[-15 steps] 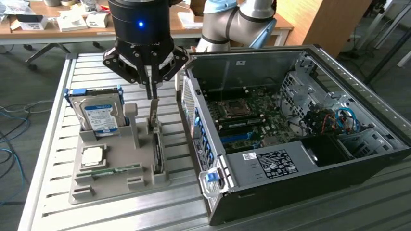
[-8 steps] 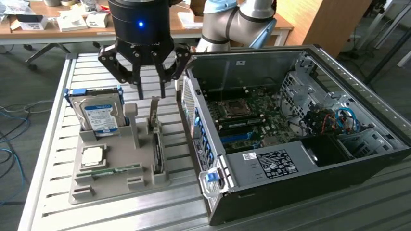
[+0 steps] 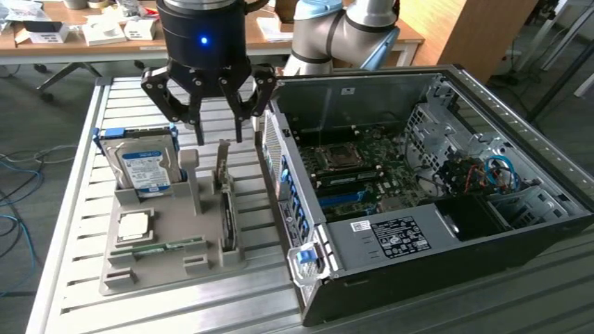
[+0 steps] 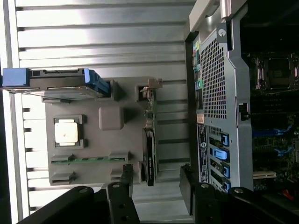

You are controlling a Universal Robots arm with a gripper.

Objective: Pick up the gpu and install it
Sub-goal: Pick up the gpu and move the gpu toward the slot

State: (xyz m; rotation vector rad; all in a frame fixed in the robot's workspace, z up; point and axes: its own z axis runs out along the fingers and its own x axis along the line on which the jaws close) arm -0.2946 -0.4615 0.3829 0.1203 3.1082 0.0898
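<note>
Black multi-fingered gripper (image 3: 218, 131) spread open, holding nothing, above grey plastic holder tray (image 3: 153, 270).
Just beneath fingertips: thin greenish-brown gpu (image 3: 225, 209), on edge in tray slot, long axis parallel to neighbouring black computer case (image 3: 390, 285).

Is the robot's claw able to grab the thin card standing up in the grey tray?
Probably yes. The open gripper hangs above one end of the gpu, whose top edge stands free, apart from the hard drive and the computer case.
</note>
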